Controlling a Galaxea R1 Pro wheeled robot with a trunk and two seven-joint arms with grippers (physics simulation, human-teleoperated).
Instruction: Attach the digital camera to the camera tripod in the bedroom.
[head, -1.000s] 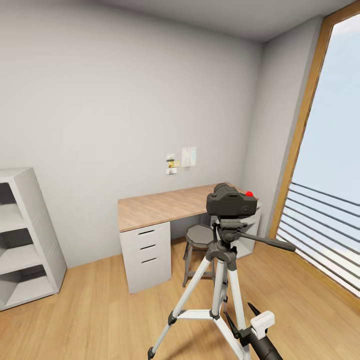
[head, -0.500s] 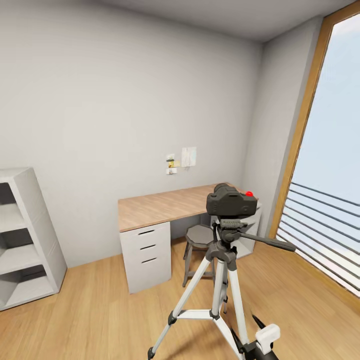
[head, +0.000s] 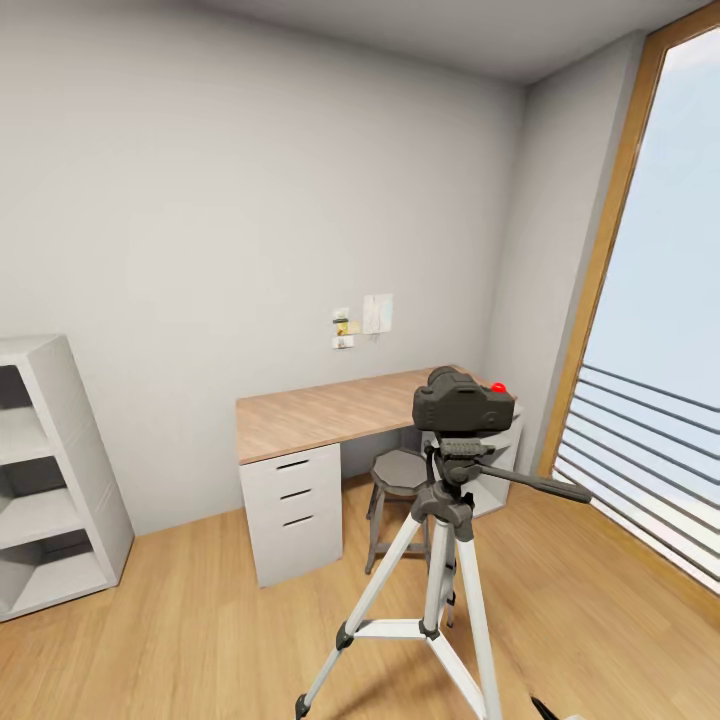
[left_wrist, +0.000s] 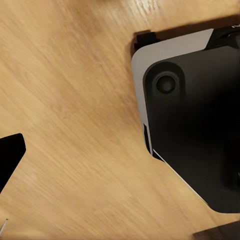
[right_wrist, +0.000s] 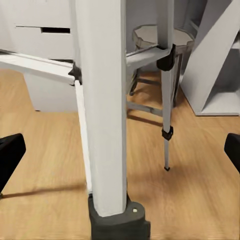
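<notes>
Since a second ago our right arm has dropped out of the head view's lower edge, where its white-cased end effector stood beside the tripod's legs; the room and the tripod have not shifted.

We face a bedroom with grey walls, a light wood floor (head: 200, 630) and a tall wood-framed window (head: 640, 330) at the right. A grey cube shelf (head: 50, 480) stands at the left, and a wood-topped white desk (head: 300, 415) with drawers stands against the far wall, a short grey stool (head: 398, 475) tucked beside it.

Nearest us stands the camera tripod (head: 440, 570), legs spread on the floor, its black pan handle (head: 530, 482) pointing right. The digital camera (head: 463, 403) sits upright on the tripod's head, red button on top.

Our right end effector (right_wrist: 120, 150) is spread wide, its dark fingertips (right_wrist: 10, 152) at both edges of the wrist view, a silver tripod leg and its black clamp (right_wrist: 119, 220) close between them. Our left end effector (left_wrist: 10, 155) shows one dark fingertip over the floor beside our own black and white base (left_wrist: 195, 125); we cannot tell its opening.
</notes>
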